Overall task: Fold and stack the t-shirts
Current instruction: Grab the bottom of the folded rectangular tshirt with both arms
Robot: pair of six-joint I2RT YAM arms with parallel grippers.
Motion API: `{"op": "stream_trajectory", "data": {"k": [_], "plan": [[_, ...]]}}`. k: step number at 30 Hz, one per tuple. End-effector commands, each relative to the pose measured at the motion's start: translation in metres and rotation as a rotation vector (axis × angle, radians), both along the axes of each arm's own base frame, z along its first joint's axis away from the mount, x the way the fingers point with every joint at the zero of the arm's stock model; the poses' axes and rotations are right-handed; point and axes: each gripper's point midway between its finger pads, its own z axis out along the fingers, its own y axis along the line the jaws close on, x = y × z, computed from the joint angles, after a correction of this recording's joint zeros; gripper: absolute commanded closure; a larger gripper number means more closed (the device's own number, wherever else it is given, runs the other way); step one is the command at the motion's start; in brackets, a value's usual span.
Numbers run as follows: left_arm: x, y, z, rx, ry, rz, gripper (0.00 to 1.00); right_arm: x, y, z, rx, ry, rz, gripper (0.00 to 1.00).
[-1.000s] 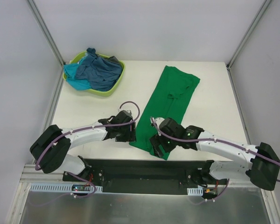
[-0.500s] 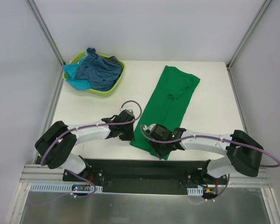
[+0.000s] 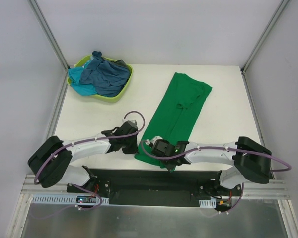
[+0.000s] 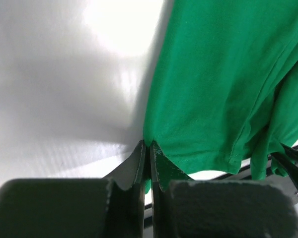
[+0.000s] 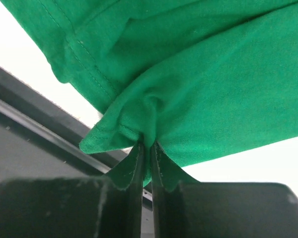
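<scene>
A bright green t-shirt lies as a long folded strip on the white table, running from the back right toward the near edge. My left gripper is shut on the near left corner of its hem. My right gripper is shut on the near right corner, where the cloth bunches between the fingers. Both corners are lifted a little off the table. Dusty blue, turquoise and dark grey t-shirts are piled in the basket at the back left.
The lime-green plastic basket stands at the table's back left corner. A black base rail runs along the near edge just in front of the held hem. Frame posts rise at both back corners.
Both grippers have closed on the green t-shirt's near hem corners. The right gripper came slightly nearer; the left arm shifted slightly toward the near edge.
</scene>
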Motion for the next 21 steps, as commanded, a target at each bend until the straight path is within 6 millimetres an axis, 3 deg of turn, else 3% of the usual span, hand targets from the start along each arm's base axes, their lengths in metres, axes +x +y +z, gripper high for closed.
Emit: {"op": "stream_trajectory", "data": {"k": [1, 5, 10, 15, 18, 21], "plan": [[-0.028, 0.027, 0.002, 0.013, 0.051, 0.039, 1.00, -0.031, 0.004, 0.004, 0.007, 0.083, 0.063, 0.96], [-0.036, 0.029, 0.023, -0.072, 0.003, 0.034, 1.00, -0.046, 0.017, 0.025, 0.111, 0.124, 0.104, 0.99], [-0.031, 0.019, 0.058, -0.186, -0.089, 0.010, 1.00, -0.043, 0.013, 0.053, 0.198, 0.072, 0.100, 1.00], [-0.008, -0.001, 0.091, -0.221, -0.169, -0.025, 1.00, -0.014, -0.007, 0.075, 0.184, -0.054, 0.030, 1.00], [0.018, -0.012, 0.108, -0.198, -0.231, -0.007, 1.00, 0.020, -0.034, 0.084, 0.115, -0.164, -0.071, 0.99], [0.045, -0.025, 0.124, -0.171, -0.286, -0.010, 1.00, 0.043, -0.043, 0.096, 0.115, -0.230, -0.114, 1.00]]}}
